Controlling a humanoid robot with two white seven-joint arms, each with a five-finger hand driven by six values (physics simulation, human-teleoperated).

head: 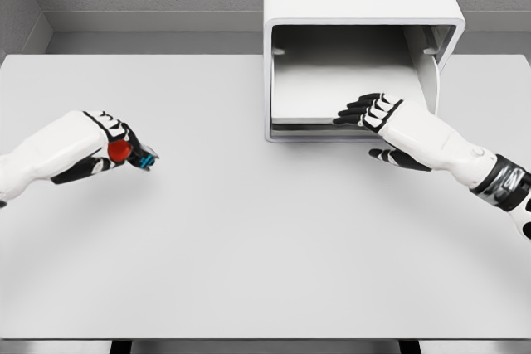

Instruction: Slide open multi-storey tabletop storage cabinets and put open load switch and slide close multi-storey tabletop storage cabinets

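The left hand [124, 151] is closed around the load switch [121, 151], a small thing with a red knob and a blue-grey end that sticks out toward the cabinet. It hovers over the left part of the table [249, 246], well apart from the storage cabinet [357, 6].

The right hand [369, 111] rests with its fingers curled on the front edge of the drawer [332, 80], which is pulled out; I think it is gripping that edge, though from here the thumb below is hard to read.

The risk I see: the right hand sits just where the switch must go in. If it does not move aside, the two hands may collide, or the switch may hit the drawer rim and slip from the grasp. A push too soon would also shut the drawer without it.

The drawer looks empty; its floor is bare.
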